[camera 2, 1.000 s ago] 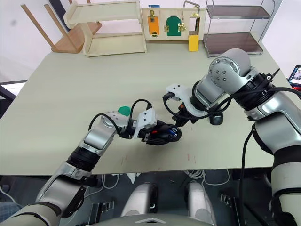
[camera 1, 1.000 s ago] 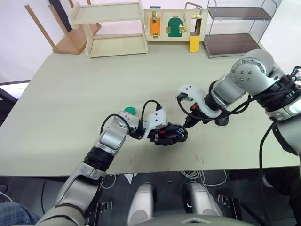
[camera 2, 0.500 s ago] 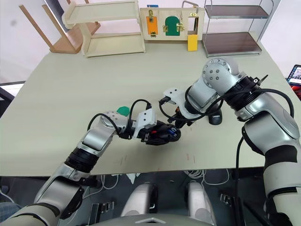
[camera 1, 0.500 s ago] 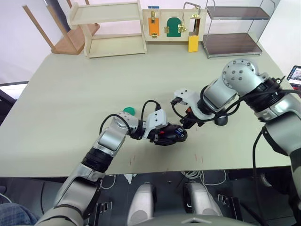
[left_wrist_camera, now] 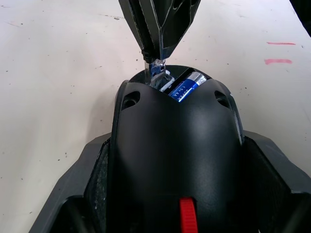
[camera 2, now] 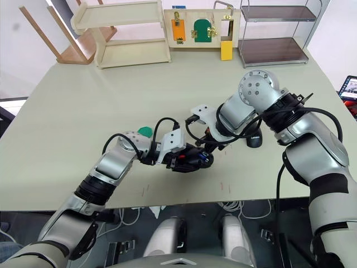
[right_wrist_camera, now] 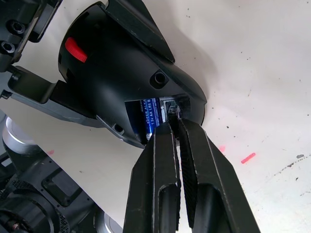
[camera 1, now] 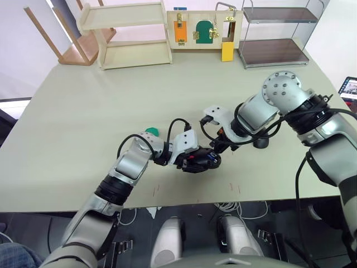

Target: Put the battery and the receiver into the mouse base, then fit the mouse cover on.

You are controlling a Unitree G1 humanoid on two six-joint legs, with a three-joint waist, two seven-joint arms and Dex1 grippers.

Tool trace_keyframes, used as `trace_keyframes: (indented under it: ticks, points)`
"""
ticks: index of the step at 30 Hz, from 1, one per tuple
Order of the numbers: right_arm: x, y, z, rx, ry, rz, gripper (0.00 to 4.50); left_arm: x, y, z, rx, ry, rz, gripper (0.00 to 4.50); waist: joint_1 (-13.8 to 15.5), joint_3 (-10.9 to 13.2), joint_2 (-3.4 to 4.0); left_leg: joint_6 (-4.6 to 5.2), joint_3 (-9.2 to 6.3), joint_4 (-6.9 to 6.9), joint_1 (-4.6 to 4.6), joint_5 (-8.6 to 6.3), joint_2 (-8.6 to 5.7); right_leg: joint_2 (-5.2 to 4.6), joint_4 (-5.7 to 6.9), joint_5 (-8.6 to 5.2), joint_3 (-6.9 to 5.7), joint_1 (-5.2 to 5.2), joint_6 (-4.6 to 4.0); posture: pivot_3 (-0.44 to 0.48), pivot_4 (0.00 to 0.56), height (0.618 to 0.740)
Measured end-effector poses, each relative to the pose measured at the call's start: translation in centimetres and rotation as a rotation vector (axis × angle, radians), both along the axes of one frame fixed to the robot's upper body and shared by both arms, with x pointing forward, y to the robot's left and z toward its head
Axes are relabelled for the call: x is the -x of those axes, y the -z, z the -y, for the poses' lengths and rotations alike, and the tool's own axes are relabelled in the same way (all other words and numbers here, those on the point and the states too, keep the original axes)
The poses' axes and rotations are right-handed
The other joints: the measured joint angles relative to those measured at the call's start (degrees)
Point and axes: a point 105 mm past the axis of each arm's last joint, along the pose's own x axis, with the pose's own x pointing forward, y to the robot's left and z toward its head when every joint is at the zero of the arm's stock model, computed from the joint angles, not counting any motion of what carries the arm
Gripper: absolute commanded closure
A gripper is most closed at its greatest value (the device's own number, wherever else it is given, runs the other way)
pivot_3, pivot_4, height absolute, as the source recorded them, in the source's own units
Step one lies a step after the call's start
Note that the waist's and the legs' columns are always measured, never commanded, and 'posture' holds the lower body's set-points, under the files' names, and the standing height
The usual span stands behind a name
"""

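A: What was the right end effector (right_wrist_camera: 174, 118) doing?

B: Its two black fingers (right_wrist_camera: 160, 160) were pressed together at the tips, pinching a tiny dark grey receiver nub (right_wrist_camera: 173, 109) at the open end of the black oval plastic mouse base (right_wrist_camera: 116, 73). The nub sat just beside the small blue cylindrical battery (right_wrist_camera: 149, 116), which lay in the hollow of the base.

A: And the left end effector (camera 1: 196, 158)?

B: It was clamped on the mouse base, one dark finger on each flank, holding it low over the pale green bench (camera 1: 83, 111). In the left wrist view the base's black shell (left_wrist_camera: 177, 145) filled the space between those fingers, its red wheel part (left_wrist_camera: 186, 217) nearest the camera and the blue battery (left_wrist_camera: 187, 86) showing at the far end, where the right end effector's tips (left_wrist_camera: 154, 58) came down beside it.

A: Where was the cover?

B: The glossy black domed mouse cover (camera 1: 261, 142) rested on the bench beyond the right arm, partly hidden by it, well apart from the base.

A: Anything else around?

B: A flat green disc (camera 1: 151, 132) lay on the bench behind the left forearm. Along the far edge stood a pale wooden shelf unit (camera 1: 131, 33), a small board with orange and green latch doors (camera 1: 203, 29), and a wire rack with dark shelves (camera 1: 273, 33).
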Motion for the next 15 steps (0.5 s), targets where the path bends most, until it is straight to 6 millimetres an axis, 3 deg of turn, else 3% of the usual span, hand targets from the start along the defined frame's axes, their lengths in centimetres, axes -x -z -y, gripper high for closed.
trace_keyframes:
  ticks: [15]
  points:
    - [-0.07,0.15,-0.55,-0.027,0.020,-0.025,4.50,0.13,-0.06,-0.09,-0.011,-0.006,0.004,1.51,-0.3,0.0,0.00,0.00,-0.02,-0.04,0.00,0.00,0.00,0.00,-0.03,-0.01,-0.01,0.00,0.00,0.000,0.150,0.740]
